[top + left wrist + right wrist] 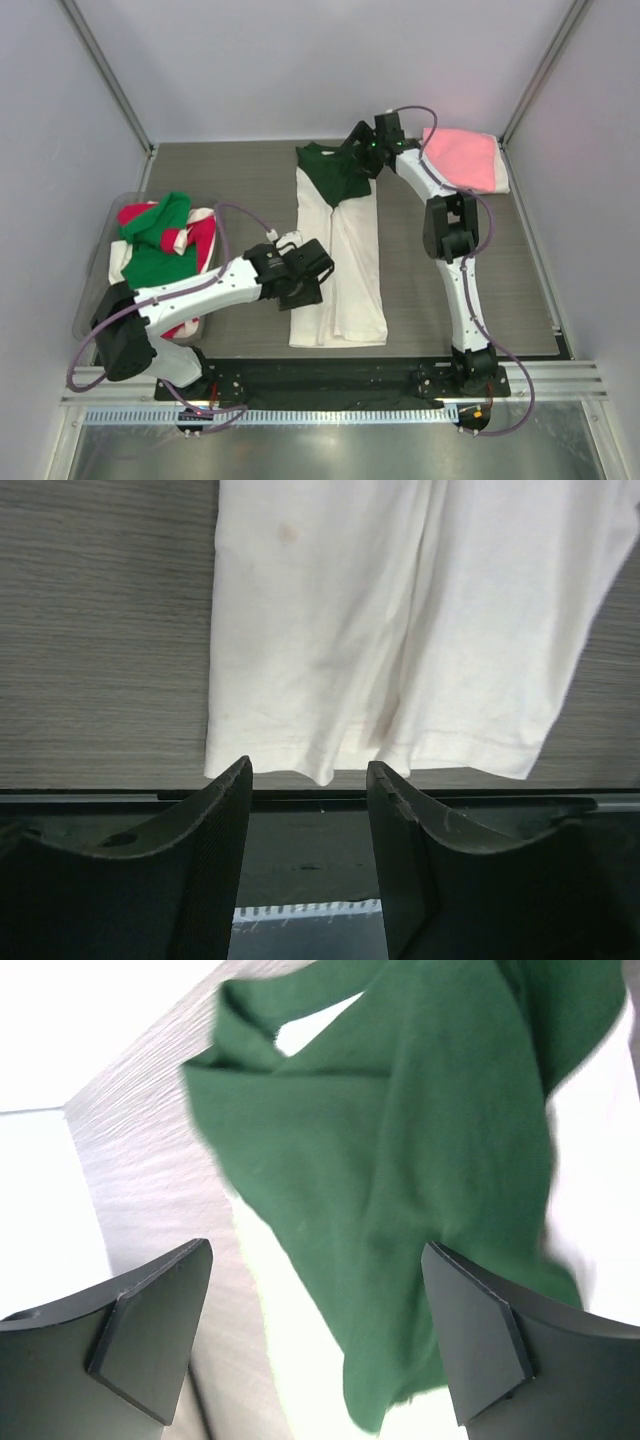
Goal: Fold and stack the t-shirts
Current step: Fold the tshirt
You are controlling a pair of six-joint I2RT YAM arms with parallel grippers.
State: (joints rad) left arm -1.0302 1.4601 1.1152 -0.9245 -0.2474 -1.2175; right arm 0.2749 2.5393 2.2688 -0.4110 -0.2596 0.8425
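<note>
The cream-white t-shirt (pixel 340 265) lies in the middle of the desk (pixel 250 195), folded into a long narrow strip that runs from the far side toward the arms. Its far end is covered by dark green fabric (pixel 335 172), which is a little crumpled. We see no lettering clearly.

The left fingers (pixel 210 870) are spread apart and hold nothing. They hover above the near left part of the strip, and in the left wrist view the hem of the shirt lies just beyond their tips.

The right fingers (pixel 150 1330) are also wide apart and empty, and they hang over the dark green fabric at the far end.

A folded pink t-shirt (pixel 462 158) rests in the far right corner of the desk, well apart from the strip. At the left stands a clear plastic tub (pixel 88 300) with a green t-shirt (pixel 155 250) on top of a red and white one (pixel 203 240).
</note>
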